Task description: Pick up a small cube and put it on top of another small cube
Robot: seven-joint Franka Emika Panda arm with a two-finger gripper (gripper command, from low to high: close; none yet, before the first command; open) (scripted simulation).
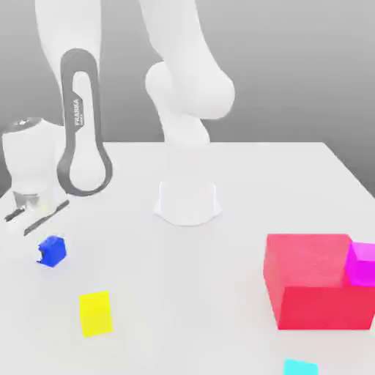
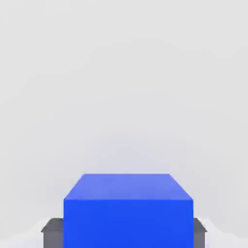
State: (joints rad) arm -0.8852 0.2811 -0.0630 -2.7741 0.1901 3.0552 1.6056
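Note:
The small cube (image 1: 53, 250), plain bright blue, is at the exterior view's left, low over the white table (image 1: 220, 293). My gripper (image 1: 48, 247) reaches down over it from the white hand above. In the hand view the small cube (image 2: 128, 213) sits between my two grey fingertips (image 2: 51, 233), which press against its opposite sides. My gripper is shut on it.
A yellow cube (image 1: 95, 313) lies close in front of the blue one. A big red block (image 1: 311, 282) with a magenta cube (image 1: 362, 264) on top of it stands at the exterior view's right. A cyan cube (image 1: 300, 367) is at the front edge. The arm's white base (image 1: 187, 201) is mid-table.

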